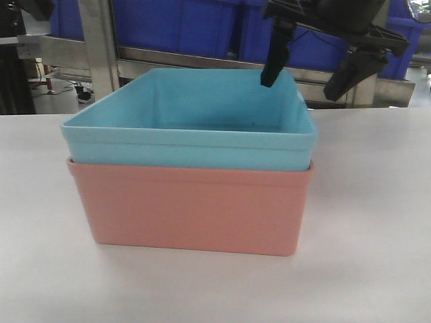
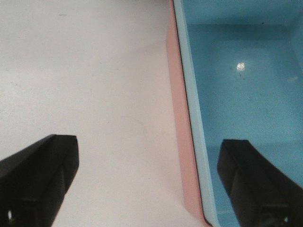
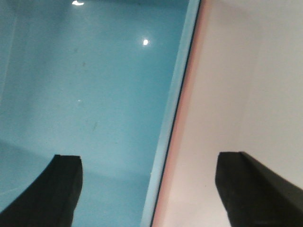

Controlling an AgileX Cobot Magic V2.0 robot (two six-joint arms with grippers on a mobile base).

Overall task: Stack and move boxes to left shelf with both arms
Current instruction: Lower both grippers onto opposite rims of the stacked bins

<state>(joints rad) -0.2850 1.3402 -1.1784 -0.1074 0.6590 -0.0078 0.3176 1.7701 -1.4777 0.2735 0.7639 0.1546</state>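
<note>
The light blue bin (image 1: pixel 188 128) sits nested inside the salmon pink bin (image 1: pixel 195 208) on the white table (image 1: pixel 377 222). My right gripper (image 1: pixel 300 87) is open, hovering over the stack's right rim. In the right wrist view it (image 3: pixel 149 189) straddles the rim, one finger over the blue bin (image 3: pixel 94 94) and one over the table; the pink rim (image 3: pixel 187 118) shows beside it. My left gripper (image 2: pixel 149 189) is open and straddles the left rim, with the blue bin (image 2: pixel 236 94) and pink rim (image 2: pixel 177 118) between its fingers. Neither gripper touches the bins.
A stainless-steel frame (image 1: pixel 101 47) with a crossbar (image 1: pixel 202 62) stands behind the table; no roller rails show. Dark blue crates (image 1: pixel 175 23) sit on it. White tabletop (image 2: pixel 85 71) surrounds the stack on all sides.
</note>
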